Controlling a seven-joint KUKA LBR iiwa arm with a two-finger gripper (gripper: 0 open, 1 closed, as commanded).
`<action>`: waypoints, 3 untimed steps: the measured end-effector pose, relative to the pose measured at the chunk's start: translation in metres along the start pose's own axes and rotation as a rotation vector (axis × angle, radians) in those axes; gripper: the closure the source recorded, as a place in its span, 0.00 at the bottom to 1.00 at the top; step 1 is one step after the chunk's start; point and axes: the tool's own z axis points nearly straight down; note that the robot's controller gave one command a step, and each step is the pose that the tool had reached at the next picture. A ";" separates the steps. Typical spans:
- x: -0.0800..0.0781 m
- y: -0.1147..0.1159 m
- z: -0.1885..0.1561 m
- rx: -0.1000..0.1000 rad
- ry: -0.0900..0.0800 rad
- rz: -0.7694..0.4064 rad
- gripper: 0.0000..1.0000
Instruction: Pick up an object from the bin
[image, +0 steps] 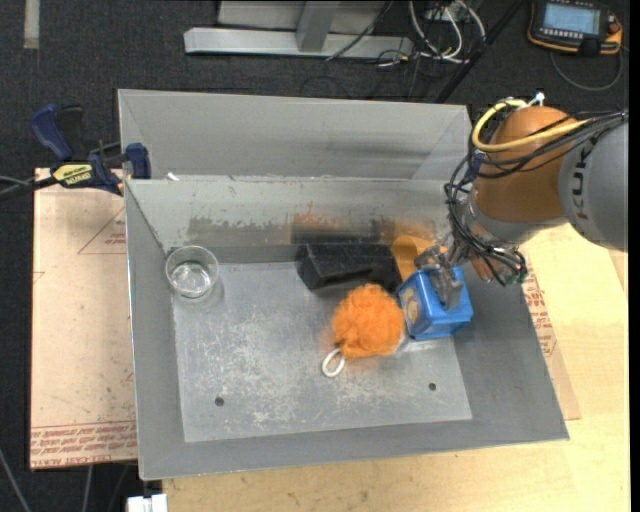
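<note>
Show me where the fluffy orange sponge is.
In the bin, the orange sponge lies in front of the black block, against the blue box to its right.

In the bin (300, 420), a glass (192, 272) is standing on the floor at the far left, close under the back wall and well apart from everything else. A block (345, 263) is lying near the middle, against the back wall. Just before it and to its right, a pouf (368, 320) is resting, its loop (332, 364) trailing toward the front left. A box (430, 315) is sitting just right of the pouf, touching it. The gripper (446, 277) is hanging over the box's rear part, the arm (530, 170) reaching in from the right.
</note>
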 end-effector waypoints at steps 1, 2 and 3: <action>0.000 0.000 0.000 0.000 0.000 -0.001 1.00; 0.000 0.000 0.000 0.000 0.000 -0.001 1.00; 0.000 0.000 0.000 0.000 0.000 -0.001 1.00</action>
